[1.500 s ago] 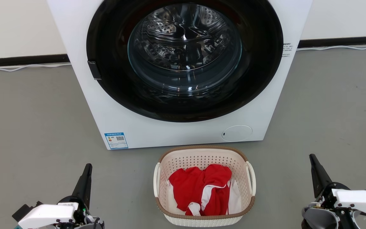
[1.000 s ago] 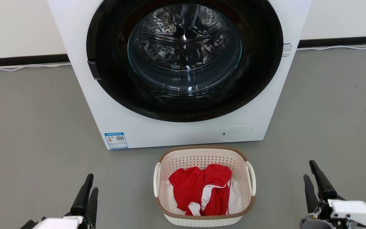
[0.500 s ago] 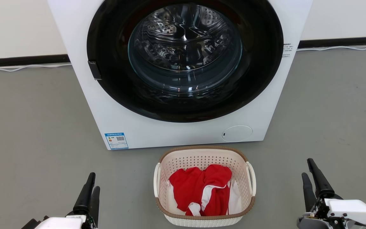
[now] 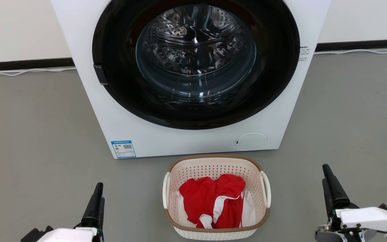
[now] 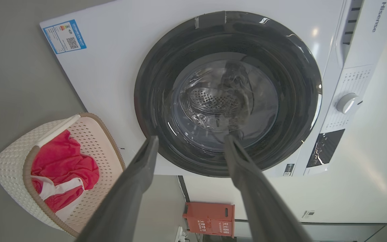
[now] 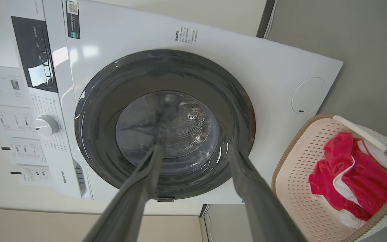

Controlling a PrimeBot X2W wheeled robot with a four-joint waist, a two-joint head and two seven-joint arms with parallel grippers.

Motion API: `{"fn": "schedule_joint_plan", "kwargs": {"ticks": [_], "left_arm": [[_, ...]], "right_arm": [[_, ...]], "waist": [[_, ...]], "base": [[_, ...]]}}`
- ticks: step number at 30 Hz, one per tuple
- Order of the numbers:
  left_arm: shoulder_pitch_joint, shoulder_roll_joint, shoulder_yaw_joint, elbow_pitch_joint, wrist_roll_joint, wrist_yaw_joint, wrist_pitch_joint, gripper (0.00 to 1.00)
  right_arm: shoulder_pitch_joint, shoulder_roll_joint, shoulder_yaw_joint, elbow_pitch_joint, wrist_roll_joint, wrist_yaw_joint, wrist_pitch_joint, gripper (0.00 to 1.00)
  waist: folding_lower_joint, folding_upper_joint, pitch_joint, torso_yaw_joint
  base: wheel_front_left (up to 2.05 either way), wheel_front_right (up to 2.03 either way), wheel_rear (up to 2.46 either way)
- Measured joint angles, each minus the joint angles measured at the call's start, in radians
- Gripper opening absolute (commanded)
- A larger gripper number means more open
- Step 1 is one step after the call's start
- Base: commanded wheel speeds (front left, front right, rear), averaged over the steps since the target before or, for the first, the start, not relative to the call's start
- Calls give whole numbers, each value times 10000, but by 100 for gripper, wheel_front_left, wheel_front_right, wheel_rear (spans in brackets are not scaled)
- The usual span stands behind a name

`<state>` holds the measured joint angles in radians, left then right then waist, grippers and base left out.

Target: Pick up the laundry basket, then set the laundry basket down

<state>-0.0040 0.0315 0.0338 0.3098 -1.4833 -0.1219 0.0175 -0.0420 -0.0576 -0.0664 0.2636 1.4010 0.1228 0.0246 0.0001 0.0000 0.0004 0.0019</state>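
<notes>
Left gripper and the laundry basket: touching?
Apart. The head view shows bare grey floor between the left gripper and the laundry basket.

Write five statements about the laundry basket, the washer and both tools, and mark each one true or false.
1. The laundry basket stands on the floor in front of the washing machine. True.
2. The laundry basket is empty. False: red and white clothing lies in it.
3. The left tool grips a basket handle. False: it is open, off to the basket's side, and holds nothing.
4. The right tool is open, its fingers apart. True.
5. The washing machine's round glass door is shut. True.
</notes>
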Motion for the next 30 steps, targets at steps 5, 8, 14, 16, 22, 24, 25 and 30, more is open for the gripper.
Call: {"fn": "schedule_joint_plan", "kwargs": {"ticks": [5, 8, 14, 16, 22, 24, 25, 30], "left_arm": [[0, 2, -6, 0, 616, 0, -140, 100], [0, 4, -6, 0, 947, 0, -199, 100], [0, 8, -10, -17, 1816, 0, -399, 100], [0, 8, -10, -38, 2046, 0, -445, 100], [1, 10, -23, -88, 3010, 0, -629, 100], [1, 13, -23, -107, 3346, 0, -681, 100], [1, 13, -21, -111, 3530, 0, -713, 100], [2, 17, -19, -128, 4456, 0, -813, 100]], "right_arm": [[2, -17, 48, -77, -711, -2, -165, 100], [3, -35, 56, -121, -1139, -2, -253, 100], [4, -52, 77, -198, -2077, 0, -382, 100], [4, -69, 100, -211, -2414, 0, -468, 100], [3, -201, 163, -221, -3597, 0, -606, 100], [2, -230, 205, -221, -4019, 0, -694, 100], [2, -247, 236, -219, -4209, 0, -700, 100], [1, -282, 316, -196, -5168, 0, -832, 100]], "waist": [[0, 0, -4, -2], [0, 0, -5, -9], [0, 0, -14, -26], [-1, 0, -16, -34], [-1, 0, -9, -54], [-1, 0, -11, -57], [-1, 0, -12, -58], [-1, 0, -26, -53]], "base": [[0, 0, 0], [0, 0, 0], [0, 0, 0], [0, 0, 0], [0, 0, 0], [0, 0, 0], [0, 0, 0], [0, 0, 0]]}}
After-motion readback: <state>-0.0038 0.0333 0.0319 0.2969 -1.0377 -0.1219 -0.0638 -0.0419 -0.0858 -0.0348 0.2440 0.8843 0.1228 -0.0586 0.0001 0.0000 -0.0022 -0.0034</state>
